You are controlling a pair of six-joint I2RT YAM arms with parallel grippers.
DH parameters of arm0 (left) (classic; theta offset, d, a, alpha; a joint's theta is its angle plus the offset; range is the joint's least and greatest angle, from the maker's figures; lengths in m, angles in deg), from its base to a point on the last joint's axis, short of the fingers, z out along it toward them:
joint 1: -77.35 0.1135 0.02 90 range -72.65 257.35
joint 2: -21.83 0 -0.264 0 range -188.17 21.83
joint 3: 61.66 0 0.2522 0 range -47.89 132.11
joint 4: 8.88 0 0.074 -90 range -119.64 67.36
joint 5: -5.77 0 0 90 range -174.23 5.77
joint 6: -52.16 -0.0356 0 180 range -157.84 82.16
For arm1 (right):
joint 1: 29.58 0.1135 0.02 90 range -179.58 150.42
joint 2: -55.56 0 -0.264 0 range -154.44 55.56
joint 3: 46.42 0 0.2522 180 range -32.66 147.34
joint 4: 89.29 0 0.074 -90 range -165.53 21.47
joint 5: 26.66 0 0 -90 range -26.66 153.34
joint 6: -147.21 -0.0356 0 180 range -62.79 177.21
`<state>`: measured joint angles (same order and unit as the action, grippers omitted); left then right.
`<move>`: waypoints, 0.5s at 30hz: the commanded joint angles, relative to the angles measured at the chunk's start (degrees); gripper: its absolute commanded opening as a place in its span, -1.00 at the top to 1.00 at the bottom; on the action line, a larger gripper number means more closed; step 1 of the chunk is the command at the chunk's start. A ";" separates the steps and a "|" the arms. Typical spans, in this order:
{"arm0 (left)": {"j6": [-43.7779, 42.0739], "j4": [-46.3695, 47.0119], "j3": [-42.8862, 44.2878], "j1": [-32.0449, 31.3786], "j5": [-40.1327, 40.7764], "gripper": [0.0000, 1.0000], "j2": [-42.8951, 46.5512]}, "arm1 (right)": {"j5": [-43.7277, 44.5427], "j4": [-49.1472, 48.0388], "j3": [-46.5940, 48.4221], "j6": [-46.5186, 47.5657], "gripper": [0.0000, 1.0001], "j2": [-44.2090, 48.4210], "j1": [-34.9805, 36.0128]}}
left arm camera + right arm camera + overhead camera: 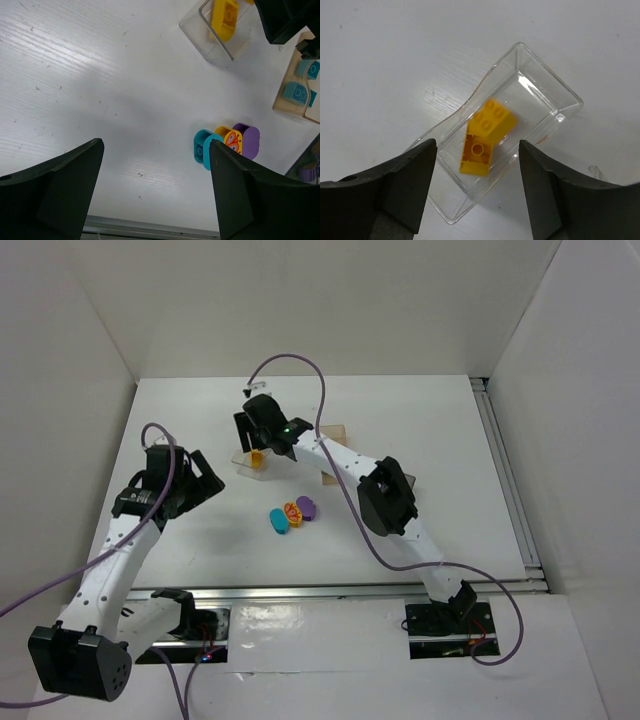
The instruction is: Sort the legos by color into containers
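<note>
The clear tray (560, 100) holds two yellow bricks, one studs-up and slightly blurred (492, 119), one hollow-side-up (477, 152). My right gripper (477, 195) hangs open and empty right above the tray, also in the top view (250, 436). A teal piece (279, 521), a yellow-orange butterfly piece (294, 512) and a purple piece (307, 507) lie touching in a row mid-table. My left gripper (155, 192) is open and empty, left of that row, with the teal piece (201, 148) near its right finger (245, 195). The tan box (281, 102) holds teal bricks (299, 93).
The right arm (385, 495) stretches across the table's middle and covers most of the tan box (340, 429). A dark box with a purple piece (310, 172) shows at the left wrist view's right edge. White walls enclose the table on three sides.
</note>
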<state>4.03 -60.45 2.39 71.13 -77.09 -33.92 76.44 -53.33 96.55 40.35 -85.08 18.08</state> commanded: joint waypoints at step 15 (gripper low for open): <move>-2.67 1.67 0.17 1.91 -5.02 -0.87 1.43 | 3.16 -6.65 -54.98 -5.81 -0.23 41.65 2.70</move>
<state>3.00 -60.77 2.37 72.61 -79.34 -33.07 79.40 -57.70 48.55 37.38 -47.69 19.72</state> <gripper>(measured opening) 0.935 0.605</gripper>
